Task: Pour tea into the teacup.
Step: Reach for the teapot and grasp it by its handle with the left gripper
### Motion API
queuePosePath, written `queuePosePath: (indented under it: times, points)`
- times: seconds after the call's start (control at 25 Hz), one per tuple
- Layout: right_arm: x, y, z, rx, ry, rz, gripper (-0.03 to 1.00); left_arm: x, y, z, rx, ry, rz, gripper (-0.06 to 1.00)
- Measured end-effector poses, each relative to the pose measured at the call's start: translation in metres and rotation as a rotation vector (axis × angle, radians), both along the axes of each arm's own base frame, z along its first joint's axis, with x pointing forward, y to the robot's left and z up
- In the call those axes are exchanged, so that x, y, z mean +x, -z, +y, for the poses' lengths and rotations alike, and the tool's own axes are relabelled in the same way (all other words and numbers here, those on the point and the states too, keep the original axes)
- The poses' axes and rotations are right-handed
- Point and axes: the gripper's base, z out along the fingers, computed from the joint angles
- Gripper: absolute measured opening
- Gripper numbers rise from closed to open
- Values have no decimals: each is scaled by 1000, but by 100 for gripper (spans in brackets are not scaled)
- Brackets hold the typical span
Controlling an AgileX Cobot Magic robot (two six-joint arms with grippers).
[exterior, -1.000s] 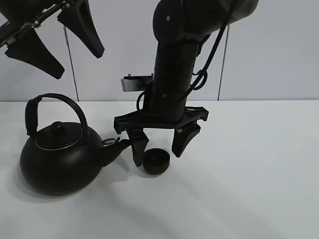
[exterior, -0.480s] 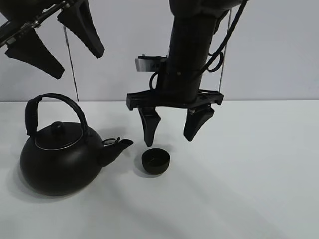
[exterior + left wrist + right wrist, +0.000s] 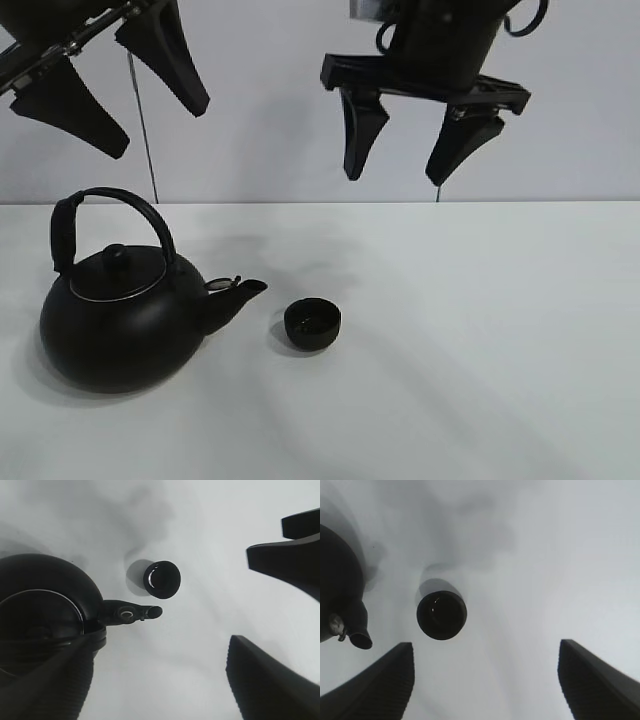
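Right gripper (image 3: 395,178) up high now, jaws spread wide and nothing between them, hanging against the back wall (image 3: 260,100) well above the table (image 3: 480,380). Left gripper (image 3: 160,130) is up in the far corner on its own side, fingers splayed apart too, empty, above the kettle (image 3: 115,320).

Down on the surface: a plain white tabletop, matte, with soft grey shadows smeared across the middle. The teacup (image 3: 312,325) stands upright on it, mouth open to the ceiling, a faint glint on the inside. It sits just beside the tip of the kettle's spout (image 3: 240,290), a sliver of white showing between the two, not touching. From the right wrist camera the cup is below and between the two finger pads, far beneath them.

The kettle rests flat on the left part of the table, arched handle (image 3: 110,200) upright, lid on.

Behind it all, a pale grey wall meets the table edge in a straight line, with two thin dark vertical lines running down it.
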Motion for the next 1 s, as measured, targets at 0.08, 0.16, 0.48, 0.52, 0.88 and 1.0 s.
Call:
queuePosePath:
  times: [0.08,0.16,0.48,0.52,0.88,1.0]
  points:
    - [-4,-10,-11,14,23,-10,55,0,0,0,0,0,0,54]
    - [-12,-15,-26,24,53,-4,55,0,0,0,0,0,0,54]
    - [-56,-24,-89,56,170,9,55,0,0,0,0,0,0,54]
    - [-61,-26,-96,56,184,6,55,0,0,0,0,0,0,54]
    - [-79,-35,-118,66,225,-19,55,0,0,0,0,0,0,54]
    - [-79,-35,-117,69,226,-18,55,0,0,0,0,0,0,54]
